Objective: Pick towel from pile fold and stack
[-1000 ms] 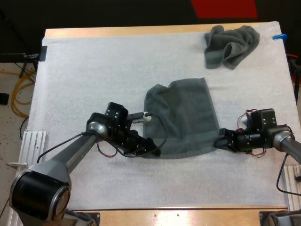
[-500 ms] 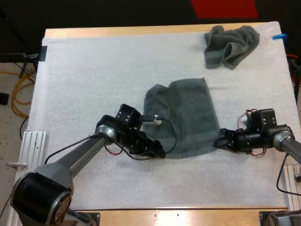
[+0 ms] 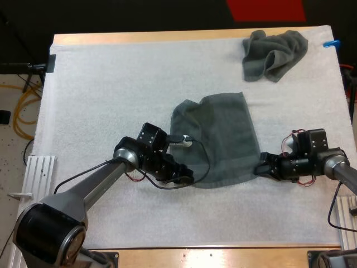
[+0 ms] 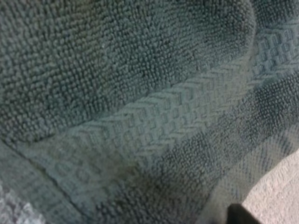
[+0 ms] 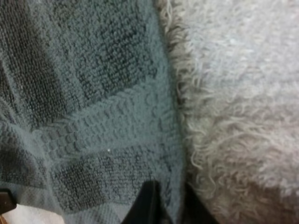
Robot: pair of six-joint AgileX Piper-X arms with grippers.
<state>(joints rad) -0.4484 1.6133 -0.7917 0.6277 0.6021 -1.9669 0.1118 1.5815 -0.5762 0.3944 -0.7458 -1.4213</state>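
Note:
A dark grey-green towel (image 3: 218, 139) lies spread on the white mat (image 3: 111, 84), its far left part bunched. My left gripper (image 3: 187, 178) is low at the towel's near left corner, and the left wrist view sits close over the towel's woven band (image 4: 154, 116). My right gripper (image 3: 261, 168) is at the near right corner. In the right wrist view, the right gripper (image 5: 168, 205) pinches the towel's hem (image 5: 135, 107) between its two black fingertips. A second towel (image 3: 273, 53) lies crumpled at the mat's far right.
The wooden table edge (image 3: 167, 36) runs along the far side and the near side (image 3: 223, 258). Bare mat stretches across the far left and along the front of the spread towel.
My left gripper slid right along the mat to the towel's near left corner, then nearly stopped. The right arm and both towels stayed put.

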